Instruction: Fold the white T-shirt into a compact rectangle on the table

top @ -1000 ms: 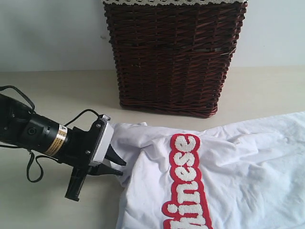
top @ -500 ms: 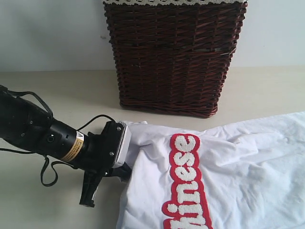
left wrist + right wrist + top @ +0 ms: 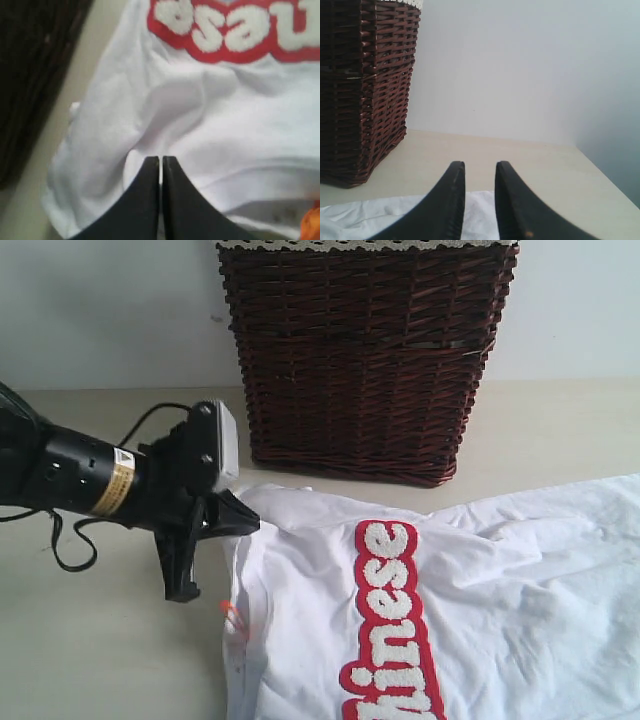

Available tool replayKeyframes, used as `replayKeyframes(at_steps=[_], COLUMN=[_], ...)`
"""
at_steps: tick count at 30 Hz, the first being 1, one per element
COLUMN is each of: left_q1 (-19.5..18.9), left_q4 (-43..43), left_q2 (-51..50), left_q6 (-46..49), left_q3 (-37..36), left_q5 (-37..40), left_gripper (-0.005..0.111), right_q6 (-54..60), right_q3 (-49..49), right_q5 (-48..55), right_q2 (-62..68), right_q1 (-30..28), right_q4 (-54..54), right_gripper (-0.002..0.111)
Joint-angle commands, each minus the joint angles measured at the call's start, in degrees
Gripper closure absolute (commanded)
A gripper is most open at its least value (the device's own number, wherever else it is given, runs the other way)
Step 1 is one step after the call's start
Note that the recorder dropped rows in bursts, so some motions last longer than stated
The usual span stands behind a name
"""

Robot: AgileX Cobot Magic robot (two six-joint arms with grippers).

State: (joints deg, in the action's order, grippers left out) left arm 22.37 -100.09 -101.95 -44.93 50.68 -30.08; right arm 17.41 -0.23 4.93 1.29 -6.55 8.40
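1. Exterior view: the white T-shirt (image 3: 500, 580) lies spread on the table (image 3: 110, 660) in front of a dark wicker basket (image 3: 365, 360). Its red band of lettering faces up. The left gripper (image 3: 250, 523) is pinched on the shirt's far-left part, close to the collar. A small patch of orange print peeks out below it. The risk is that the grip takes only one layer, so a lift would peel the shirt open rather than fold it.

2. Left wrist view: the jaws are pressed together with a ridge of white fabric bunched at their tips, so the bite looks shallow. A quick pull could slip the cloth free. A low drag could also pull the whole shirt toward the basket.

3. Right wrist view: the right gripper (image 3: 480, 165) hangs above the shirt's far edge. Its jaws are narrowly parted and hold nothing. If only the left side lifts, the fold will likely skew, since this side is not pinned.
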Motion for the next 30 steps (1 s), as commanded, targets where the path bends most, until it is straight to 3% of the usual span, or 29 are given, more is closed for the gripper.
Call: replayKeyframes(at_steps=[1,8,14,19,25,27,30], left_q1=[-4.0,-7.4,-7.6,-7.6,-7.6,-7.6,-7.5], left_q4=[0.1,0.1,0.1,0.1,0.1,0.3,7.2], left_q2=[4.5,6.1,6.0,5.9,5.9,6.2,6.0], left_q6=[-9.2,-17.0,-17.1,-18.8,-33.8,-34.1,-25.7], left_q3=[-0.1,-3.5,-9.4,-10.0,-10.0,-9.8,-7.6], left_q5=[-11.5,-14.6,-3.6,3.8,-3.5,-7.3,-9.1], left_gripper=[0.107,0.107,0.105,0.081,0.046,0.04,0.04], right_q6=[0.3,0.3,0.3,0.3,0.3,0.3,0.3], right_q3=[0.2,0.2,0.2,0.2,0.2,0.2,0.2], right_q5=[-0.3,-0.3,-0.3,-0.3,-0.3,-0.3,-0.3], right_q2=[0.0,0.0,0.0,0.0,0.0,0.0,0.0], right_q1=[0.2,0.2,0.2,0.2,0.2,0.2,0.2], right_q4=[0.2,0.2,0.2,0.2,0.2,0.2,0.2], right_gripper=[0.085,0.085,0.085,0.085,0.085,0.085,0.085])
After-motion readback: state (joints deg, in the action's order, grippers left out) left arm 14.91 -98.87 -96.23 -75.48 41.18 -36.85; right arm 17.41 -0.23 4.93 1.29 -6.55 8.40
